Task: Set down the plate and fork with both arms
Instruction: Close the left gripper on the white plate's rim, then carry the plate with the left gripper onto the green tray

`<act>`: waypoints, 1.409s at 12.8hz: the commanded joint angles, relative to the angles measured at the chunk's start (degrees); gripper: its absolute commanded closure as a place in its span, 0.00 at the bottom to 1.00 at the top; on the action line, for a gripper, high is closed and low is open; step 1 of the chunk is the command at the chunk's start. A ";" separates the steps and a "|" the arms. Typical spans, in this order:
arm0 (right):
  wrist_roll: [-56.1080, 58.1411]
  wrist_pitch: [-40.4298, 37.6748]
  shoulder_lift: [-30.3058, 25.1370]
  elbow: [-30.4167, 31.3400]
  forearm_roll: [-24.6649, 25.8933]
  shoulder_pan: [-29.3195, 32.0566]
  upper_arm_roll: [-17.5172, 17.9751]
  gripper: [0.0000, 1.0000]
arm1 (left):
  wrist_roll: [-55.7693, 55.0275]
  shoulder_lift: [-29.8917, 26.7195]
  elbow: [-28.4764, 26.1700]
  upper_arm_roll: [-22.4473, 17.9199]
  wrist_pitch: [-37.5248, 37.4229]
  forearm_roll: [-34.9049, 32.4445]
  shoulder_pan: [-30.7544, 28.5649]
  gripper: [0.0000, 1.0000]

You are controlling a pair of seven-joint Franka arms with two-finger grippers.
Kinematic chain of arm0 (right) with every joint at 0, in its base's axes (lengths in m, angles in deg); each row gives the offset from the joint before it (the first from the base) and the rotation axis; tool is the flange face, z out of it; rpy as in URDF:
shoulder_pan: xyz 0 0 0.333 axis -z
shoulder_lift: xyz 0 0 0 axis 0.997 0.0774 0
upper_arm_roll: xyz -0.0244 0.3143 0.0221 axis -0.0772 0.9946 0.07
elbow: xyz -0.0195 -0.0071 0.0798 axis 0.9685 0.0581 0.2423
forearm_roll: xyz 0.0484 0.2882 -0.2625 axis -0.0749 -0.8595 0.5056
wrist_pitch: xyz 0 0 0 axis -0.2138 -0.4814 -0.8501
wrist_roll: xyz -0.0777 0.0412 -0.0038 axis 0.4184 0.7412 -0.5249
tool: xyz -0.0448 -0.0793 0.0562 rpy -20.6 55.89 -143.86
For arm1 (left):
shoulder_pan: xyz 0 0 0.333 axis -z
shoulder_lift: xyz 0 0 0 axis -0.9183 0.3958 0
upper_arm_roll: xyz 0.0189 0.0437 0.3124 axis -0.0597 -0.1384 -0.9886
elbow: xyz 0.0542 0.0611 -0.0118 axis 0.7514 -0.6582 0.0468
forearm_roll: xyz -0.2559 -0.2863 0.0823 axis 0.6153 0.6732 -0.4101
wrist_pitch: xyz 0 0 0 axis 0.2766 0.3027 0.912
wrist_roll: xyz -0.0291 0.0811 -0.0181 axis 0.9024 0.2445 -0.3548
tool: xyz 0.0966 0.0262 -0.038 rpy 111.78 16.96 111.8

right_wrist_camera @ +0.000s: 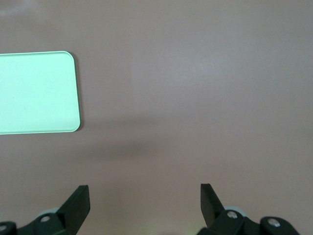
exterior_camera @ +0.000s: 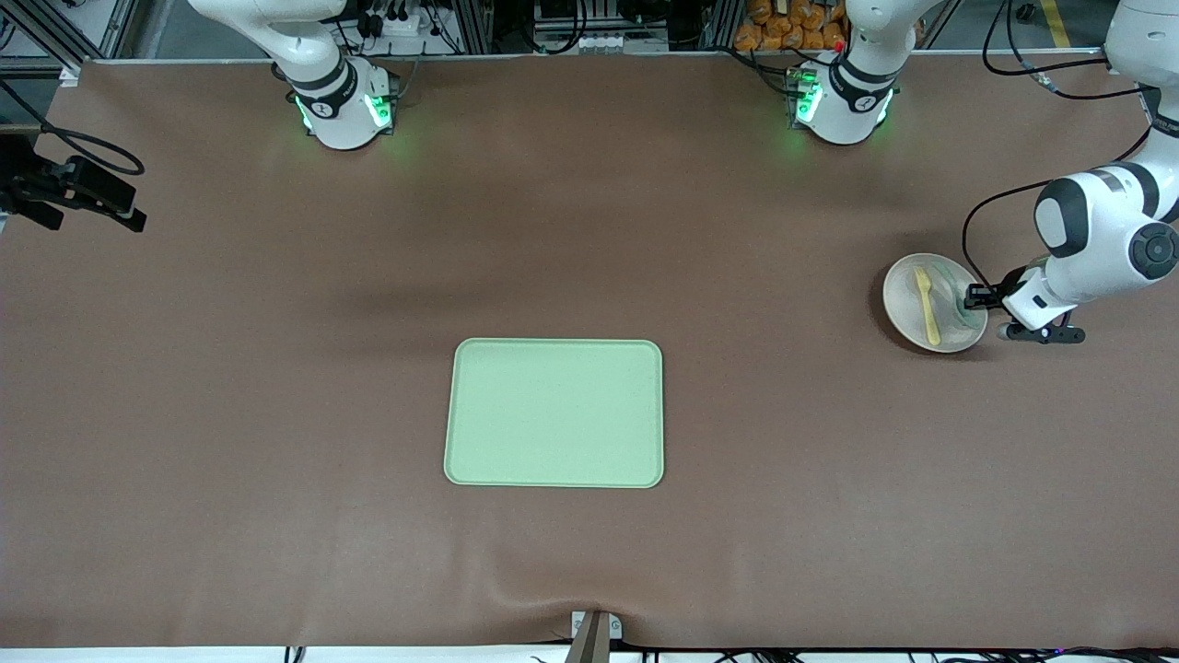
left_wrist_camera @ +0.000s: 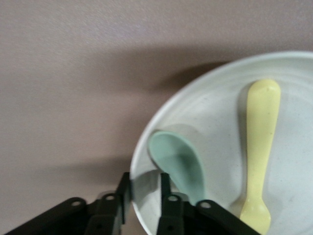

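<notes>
L gripper (left_wrist_camera: 145, 198) pinches plate (exterior_camera: 907, 295) rim – lift level so fork (exterior_camera: 926, 304) (plus spoon (left_wrist_camera: 178, 166)) won't slide; R gripper (right_wrist_camera: 145, 203) waits above the table, fingers apart – tray (exterior_camera: 554, 412) unloaded

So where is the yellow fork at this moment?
The fork lies in the plate beside a green spoon, toward the left arm's end of the table.

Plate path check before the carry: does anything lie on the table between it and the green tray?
Nothing visible does. Bare table lies between the plate, whose rim sits between the left hand's fingers, and the tray. The fork and spoon lie in the plate.
</notes>
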 commanded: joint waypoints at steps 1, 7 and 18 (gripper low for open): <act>0.79 -0.06 -0.47 0.26 -1.13 1.17 0.54 0.00 | -0.26 -0.64 -0.41 0.73 0.19 0.58 -0.45 1.00; 0.79 0.03 -0.47 0.26 -1.13 1.17 0.54 0.00 | 0.09 -1.61 4.58 4.07 -2.25 0.76 -0.27 1.00; 0.79 -0.06 -0.47 0.26 -1.13 1.17 0.54 0.00 | -21.13 6.64 27.61 11.11 -13.78 16.40 16.21 1.00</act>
